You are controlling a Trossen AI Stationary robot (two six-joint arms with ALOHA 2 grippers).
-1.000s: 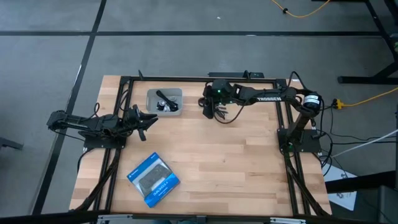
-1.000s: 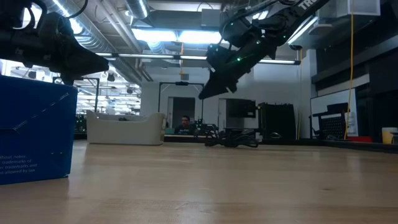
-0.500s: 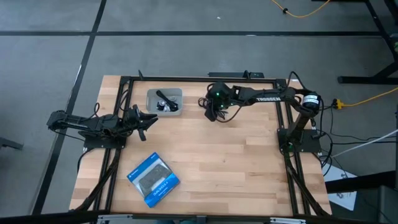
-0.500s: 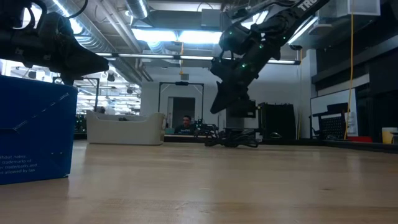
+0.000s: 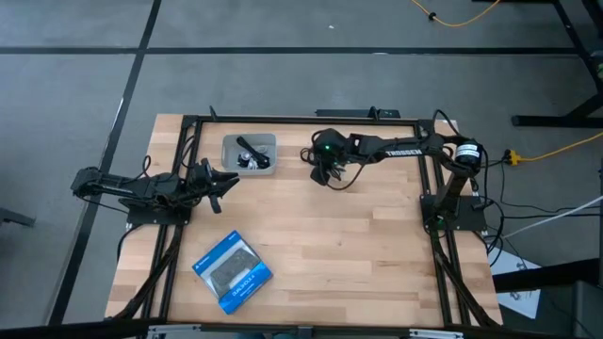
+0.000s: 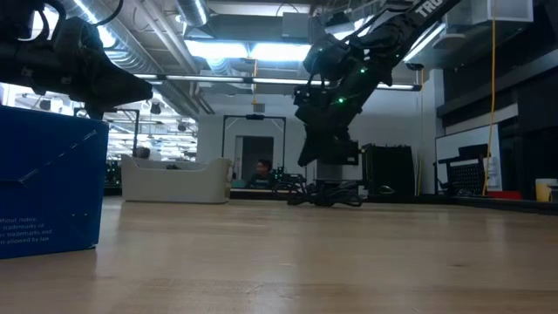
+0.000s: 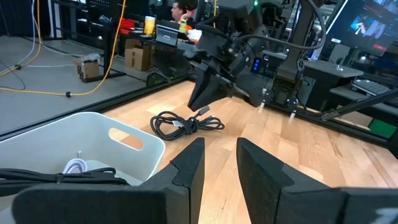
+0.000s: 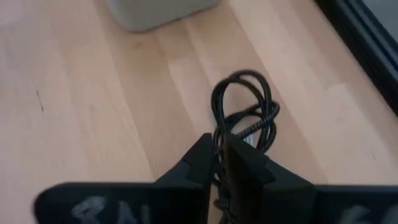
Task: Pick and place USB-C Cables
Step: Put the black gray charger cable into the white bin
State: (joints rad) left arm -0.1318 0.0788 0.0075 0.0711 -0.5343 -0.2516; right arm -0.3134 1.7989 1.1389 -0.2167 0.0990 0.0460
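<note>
A thin loose black coil (image 5: 345,177) lies flat on the table right of the white bin (image 5: 229,156); it also shows in the left wrist view (image 7: 181,125) and the right wrist view (image 8: 247,111). My right gripper (image 5: 326,170) hangs just above the coil's left end, pointing steeply down, fingers shut (image 8: 222,153); in the low view its tip (image 6: 305,162) is clear of the coil (image 6: 328,194). The bin holds other cables, among them a whitish one (image 7: 77,167). My left gripper (image 5: 229,179) waits open at the table's left, near the bin (image 7: 217,169).
A blue-and-black flat box (image 5: 233,271) lies near the table's near edge, left of centre; it stands large at the left of the low view (image 6: 44,183). A black frame (image 5: 283,120) borders the table. A yellow cable (image 5: 556,147) runs over the floor to the right.
My right gripper has tipped from a slant to pointing steeply down and has sunk a little toward the black coil, staying above it. The coil, the bin and my left arm have kept still.
</note>
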